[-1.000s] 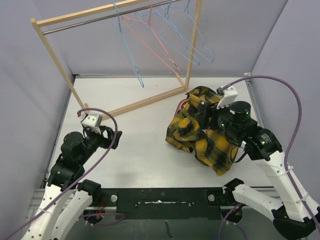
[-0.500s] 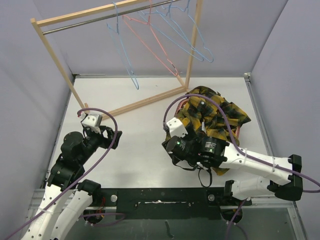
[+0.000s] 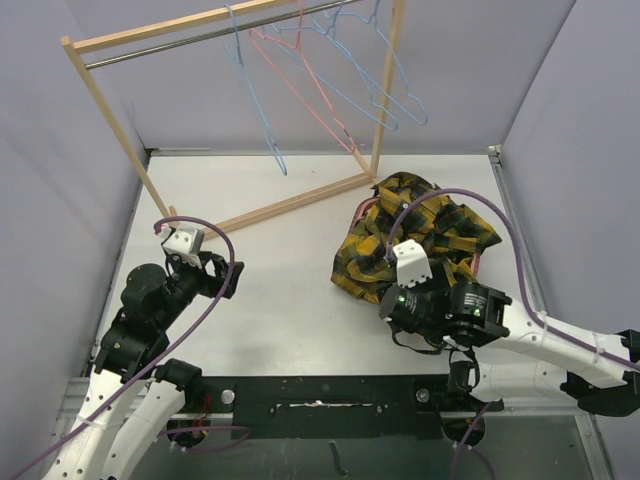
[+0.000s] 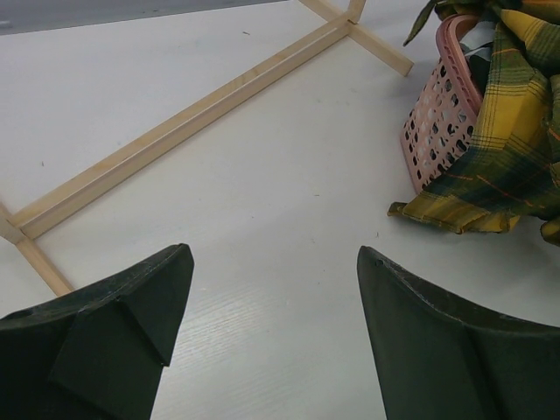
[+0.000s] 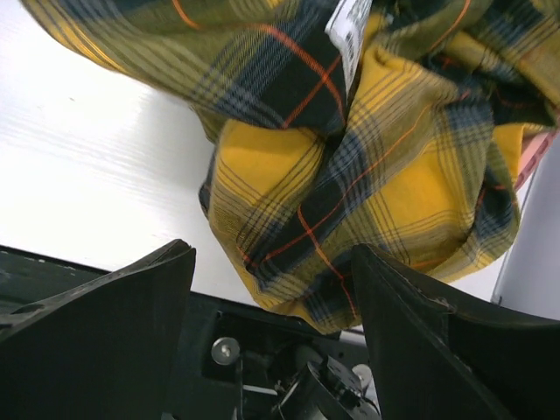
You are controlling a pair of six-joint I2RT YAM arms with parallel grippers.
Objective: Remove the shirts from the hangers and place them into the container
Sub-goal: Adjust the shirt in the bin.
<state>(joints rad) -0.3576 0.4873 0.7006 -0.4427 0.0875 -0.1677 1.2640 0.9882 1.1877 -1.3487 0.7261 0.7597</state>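
First, left gripper (image 4: 271, 254): jaws spread wide, nothing between them, hovering over bare table (image 3: 290, 290), white and smooth. Beyond it, wooden rack (image 3: 110, 110), its base bar running diagonally near-left to far-right. On the metal rail (image 3: 200, 38), bare wire hangers (image 3: 280, 160), hooks up, bodies slanting down and right.

Right of centre: plaid shirt (image 3: 400, 240) heaped over the pink basket (image 4: 437, 122), long axis far-right to near-left, near end spilling onto the table.

Right gripper (image 5: 271, 249): jaws well apart, holding nothing, shirt just beyond the tips. Grey-lilac walls (image 3: 560, 90) on three sides.
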